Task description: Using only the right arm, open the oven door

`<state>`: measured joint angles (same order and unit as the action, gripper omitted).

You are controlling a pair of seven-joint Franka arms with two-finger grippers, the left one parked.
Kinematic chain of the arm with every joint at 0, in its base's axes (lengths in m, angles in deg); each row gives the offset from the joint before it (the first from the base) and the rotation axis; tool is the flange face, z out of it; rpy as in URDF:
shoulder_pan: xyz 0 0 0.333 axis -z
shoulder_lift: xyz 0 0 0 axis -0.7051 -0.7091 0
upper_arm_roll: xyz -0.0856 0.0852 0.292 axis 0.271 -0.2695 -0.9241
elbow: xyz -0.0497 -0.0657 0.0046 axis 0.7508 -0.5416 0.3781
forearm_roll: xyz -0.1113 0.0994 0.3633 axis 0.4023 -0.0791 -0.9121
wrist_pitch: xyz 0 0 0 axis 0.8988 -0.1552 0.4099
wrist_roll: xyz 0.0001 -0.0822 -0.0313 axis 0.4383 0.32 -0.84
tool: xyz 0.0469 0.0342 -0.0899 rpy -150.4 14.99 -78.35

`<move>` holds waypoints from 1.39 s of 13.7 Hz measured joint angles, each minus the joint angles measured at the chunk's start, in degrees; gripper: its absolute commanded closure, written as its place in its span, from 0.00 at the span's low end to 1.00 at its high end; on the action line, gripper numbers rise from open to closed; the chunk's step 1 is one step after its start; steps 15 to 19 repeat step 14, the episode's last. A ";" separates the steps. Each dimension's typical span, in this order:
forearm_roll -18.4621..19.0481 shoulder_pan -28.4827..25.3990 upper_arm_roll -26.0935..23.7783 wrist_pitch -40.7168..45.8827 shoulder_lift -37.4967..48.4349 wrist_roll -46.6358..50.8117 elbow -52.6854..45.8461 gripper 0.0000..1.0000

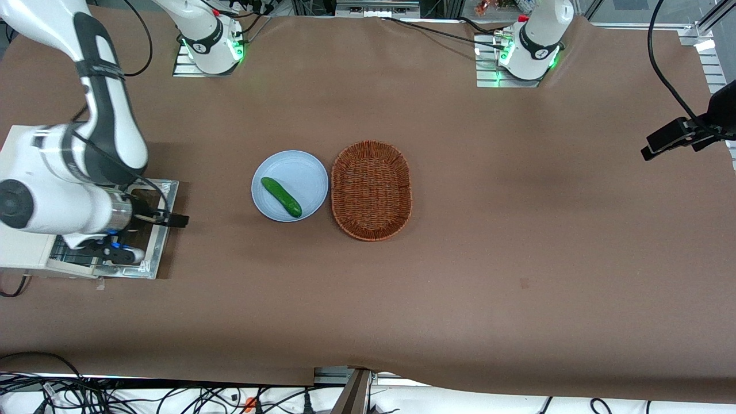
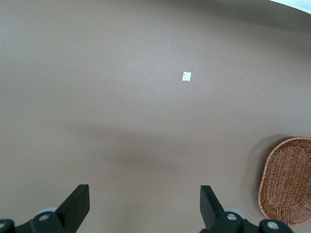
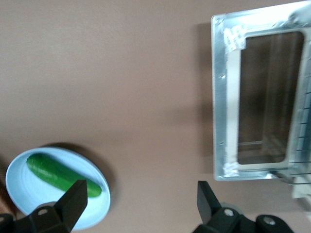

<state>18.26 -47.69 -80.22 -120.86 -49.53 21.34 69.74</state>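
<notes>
While the tabletop carries everything, the oven sits at the working arm's end, its door already swung down flat, glass up, long axis running toward and away from the front camera. The right arm hangs over it. Its claw, released and empty, hovers just off the door's free edge, between door and plate with cucumber; opening looks done.

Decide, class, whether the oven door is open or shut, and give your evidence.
Open. The oven door lies flat on the table in front of the oven, glass facing up. The gripper, fingers apart, hangs above the table beside it.
</notes>
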 measured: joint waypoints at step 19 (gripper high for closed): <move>3.84 1.44 3.64 1.02 27.47 -11.39 16.77 0.00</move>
